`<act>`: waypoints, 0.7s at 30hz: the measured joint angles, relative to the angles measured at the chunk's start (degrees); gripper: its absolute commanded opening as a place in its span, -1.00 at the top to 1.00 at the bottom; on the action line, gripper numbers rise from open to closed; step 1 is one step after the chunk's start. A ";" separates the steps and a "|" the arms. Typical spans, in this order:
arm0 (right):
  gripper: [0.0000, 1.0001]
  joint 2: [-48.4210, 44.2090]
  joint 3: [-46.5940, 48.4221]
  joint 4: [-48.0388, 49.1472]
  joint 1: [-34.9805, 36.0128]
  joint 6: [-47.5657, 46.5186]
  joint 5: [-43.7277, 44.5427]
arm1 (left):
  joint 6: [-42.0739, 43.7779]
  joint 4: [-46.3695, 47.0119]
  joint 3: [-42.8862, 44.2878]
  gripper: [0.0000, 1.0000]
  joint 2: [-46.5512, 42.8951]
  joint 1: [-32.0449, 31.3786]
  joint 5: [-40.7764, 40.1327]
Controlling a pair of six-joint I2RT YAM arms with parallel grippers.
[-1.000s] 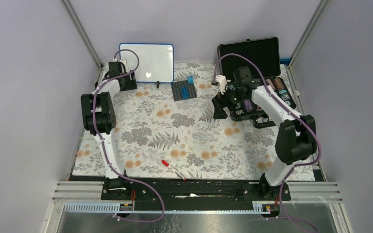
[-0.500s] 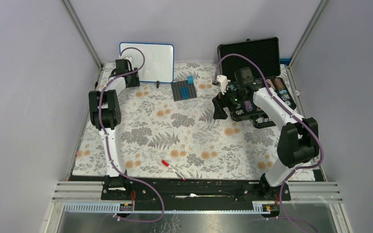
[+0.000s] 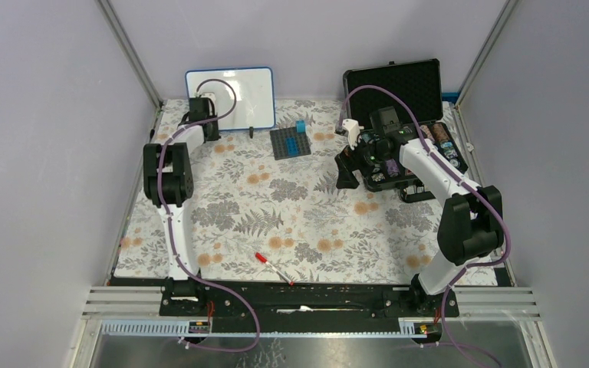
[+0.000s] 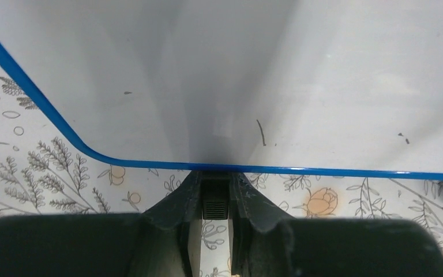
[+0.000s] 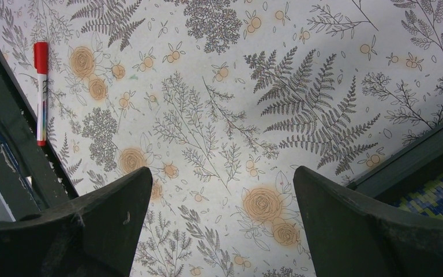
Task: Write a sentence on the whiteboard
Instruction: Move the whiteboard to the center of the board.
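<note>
Top external shows the whiteboard [image 3: 249, 92], a glossy white rectangle with a thin blue rim and rounded corners, standing at 11 o'clock on the floral cloth [image 3: 307, 207]; the left gripper [image 3: 203, 107] is at its lower left edge, and the right gripper [image 3: 345, 175] hangs toward 2 o'clock beside the black foam-lined case [image 3: 391, 80]. Left wrist has its dark fingers [image 4: 181, 202] set close together, pinching the board's blue bottom rim around a small ribbed black piece. Right wrist shows matte wedge-shaped fingertips spread wide above the printed cloth, with a slim red-capped marker [image 5: 41, 92] at 10 o'clock.
</note>
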 measured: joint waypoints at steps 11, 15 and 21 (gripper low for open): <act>-0.99 -1.42 -3.06 2.86 0.02 4.52 -0.50 | -2.43 1.38 -19.45 1.00 -13.16 -1.86 -3.85; -0.99 -3.45 -5.27 5.55 0.02 6.97 -0.61 | -4.59 0.94 -28.11 1.00 -19.54 -3.85 -5.53; -0.99 -4.72 -6.73 8.59 0.02 9.38 -0.94 | -8.87 -0.55 -35.71 1.00 -25.66 -7.65 -8.09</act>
